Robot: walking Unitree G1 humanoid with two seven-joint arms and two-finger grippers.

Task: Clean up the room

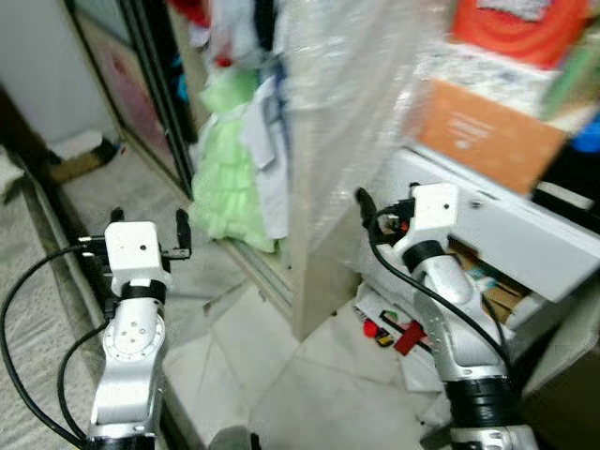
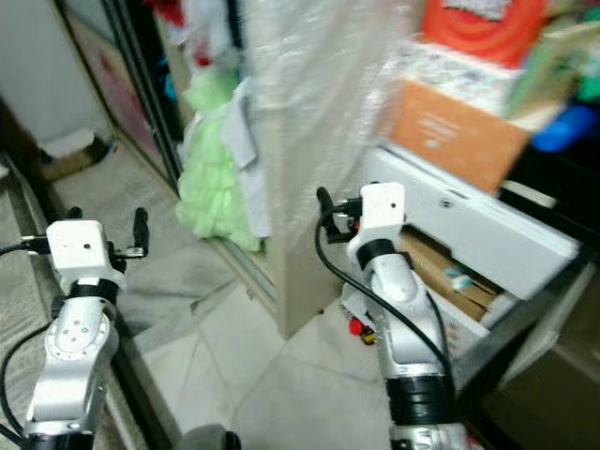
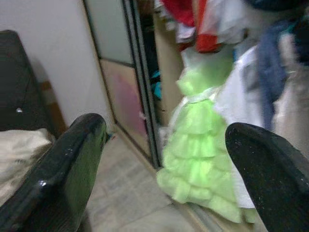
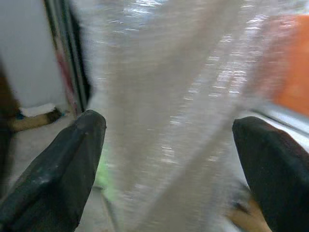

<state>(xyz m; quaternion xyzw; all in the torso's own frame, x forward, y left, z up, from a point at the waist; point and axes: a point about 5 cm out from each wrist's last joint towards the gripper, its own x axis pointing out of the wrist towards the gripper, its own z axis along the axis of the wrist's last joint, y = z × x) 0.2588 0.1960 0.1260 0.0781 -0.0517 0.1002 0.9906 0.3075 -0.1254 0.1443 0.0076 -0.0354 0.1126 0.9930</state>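
Facing an open wardrobe, both arms are held raised over the pale tiled floor (image 1: pixel 281 375). The left gripper (image 3: pixel 166 159) is spread wide with nothing between its fingers (image 3: pixel 72 169); ahead of it and slightly to its right a light green ruffled dress (image 3: pixel 203 159) hangs down to the floor beside the dark sliding door frame (image 3: pixel 142 96). The right gripper (image 4: pixel 169 164) is likewise wide apart and empty, and directly ahead of it a sheet of clear bubble wrap (image 4: pixel 178 96) is seen. Behind and below the right gripper, small red items (image 1: pixel 389 333) lie scattered on the tiles, and to its right a white open drawer (image 1: pixel 525 234) juts out under an orange box (image 1: pixel 487 131)
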